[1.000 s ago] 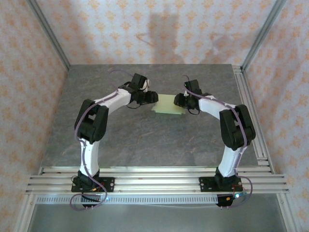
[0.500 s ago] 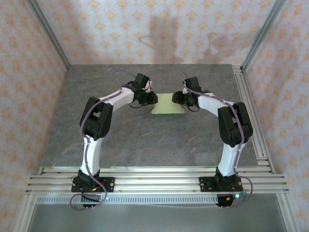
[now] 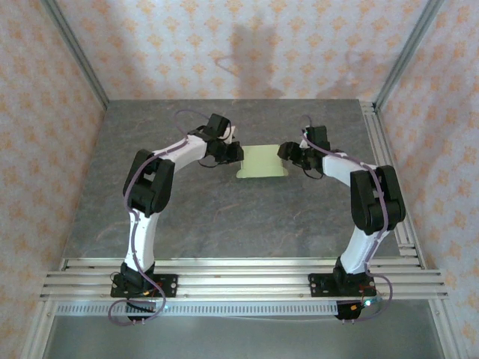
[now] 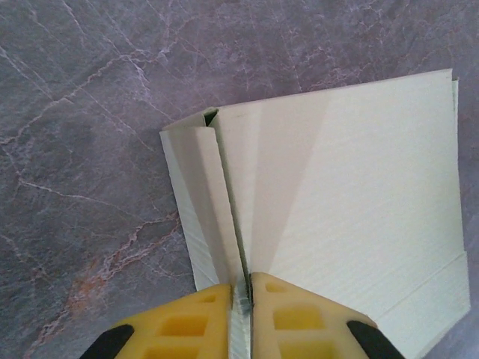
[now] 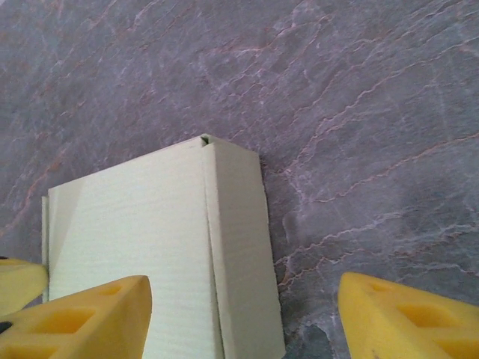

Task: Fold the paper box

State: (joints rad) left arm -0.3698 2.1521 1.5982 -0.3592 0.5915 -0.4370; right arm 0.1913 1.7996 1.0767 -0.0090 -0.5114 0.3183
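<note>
The paper box (image 3: 262, 161) lies flat in the middle of the grey table, pale yellow-green, between the two grippers. My left gripper (image 3: 236, 152) is at its left end. In the left wrist view the yellow fingers (image 4: 191, 321) are shut on a raised fold along the box's (image 4: 352, 187) left side, with the card pinched in the slit of my left gripper (image 4: 245, 295). My right gripper (image 3: 287, 153) stands at the box's right end. In the right wrist view it (image 5: 243, 318) is partly open, straddling the box's (image 5: 127, 232) folded-down right side wall without touching it.
Aluminium rails run along the table's near edge (image 3: 239, 273) and right edge (image 3: 385, 172). Patterned walls (image 3: 247, 48) close in the back and sides. Bare grey tabletop (image 3: 224, 217) surrounds the box.
My left gripper has closed onto the box's left fold. My right gripper has opened and shifted slightly to the right, still over the box's right end.
</note>
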